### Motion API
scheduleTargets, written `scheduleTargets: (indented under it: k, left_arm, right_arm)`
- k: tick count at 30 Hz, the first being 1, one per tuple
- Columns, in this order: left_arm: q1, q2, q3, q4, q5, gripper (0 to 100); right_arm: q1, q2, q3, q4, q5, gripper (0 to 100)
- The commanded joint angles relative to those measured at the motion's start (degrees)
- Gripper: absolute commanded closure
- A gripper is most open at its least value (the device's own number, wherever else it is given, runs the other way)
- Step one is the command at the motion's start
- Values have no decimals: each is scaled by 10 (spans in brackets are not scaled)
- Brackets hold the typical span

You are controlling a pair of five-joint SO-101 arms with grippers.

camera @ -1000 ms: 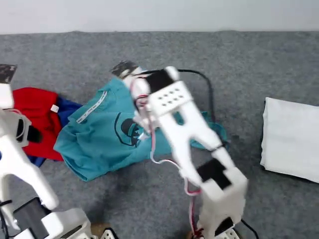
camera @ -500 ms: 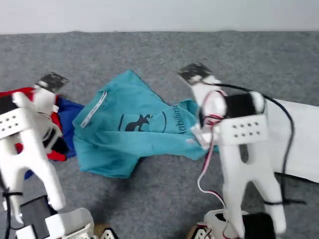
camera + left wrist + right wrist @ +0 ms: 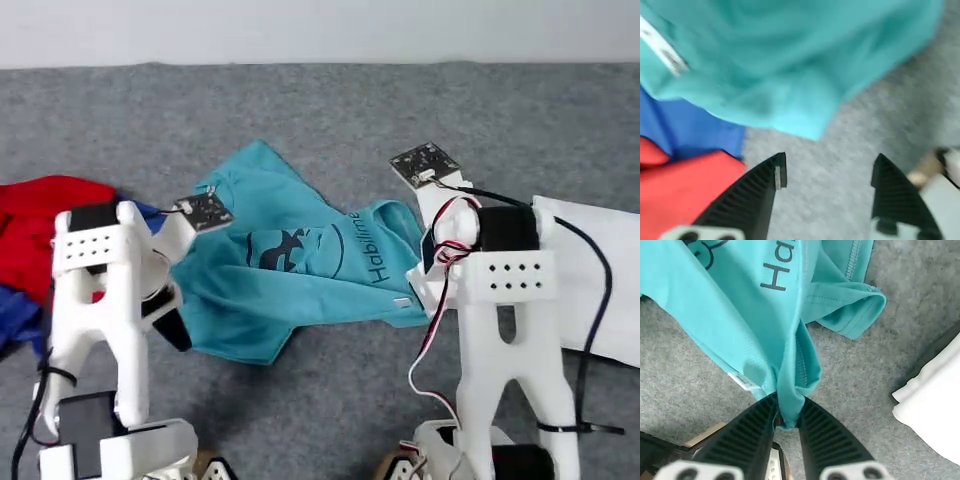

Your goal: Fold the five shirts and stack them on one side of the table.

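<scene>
A teal shirt [image 3: 300,265] lies crumpled across the middle of the grey table, print side up. My right gripper [image 3: 788,416] is shut on a bunched fold of the teal shirt [image 3: 740,315] at its hem, near the shirt's right end in the high view. My left gripper [image 3: 827,172] is open over bare table just off the edge of the teal shirt [image 3: 780,60], with nothing between its fingers. A red shirt [image 3: 40,215] and a blue shirt [image 3: 20,315] lie heaped at the left, seen in the left wrist view as red shirt [image 3: 685,187] and blue shirt [image 3: 695,130].
A folded white shirt [image 3: 600,280] lies flat at the right side of the table; its edge, the white shirt [image 3: 930,405], is close to my right gripper. The grey table [image 3: 330,110] is bare at the back. The arms' white bases stand along the front edge.
The right arm has dragged the teal shirt's hem toward the right and front, stretching the shirt out. The left arm has swung in from the far left to the shirt's left edge.
</scene>
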Motion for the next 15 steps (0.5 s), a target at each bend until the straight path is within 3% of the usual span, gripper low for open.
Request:
scheduleTargets:
  k: [1,8,15]
  left_arm:
    - [11,-1,15,-96,47,713]
    - [30,96,17,-236,97,749]
    - [30,265,-188,-245,184,783]
  right_arm:
    - [7,-23,-4,19,4,989]
    - [52,-22,-3,-29,6,989]
    - [74,-22,-5,-37,7,989]
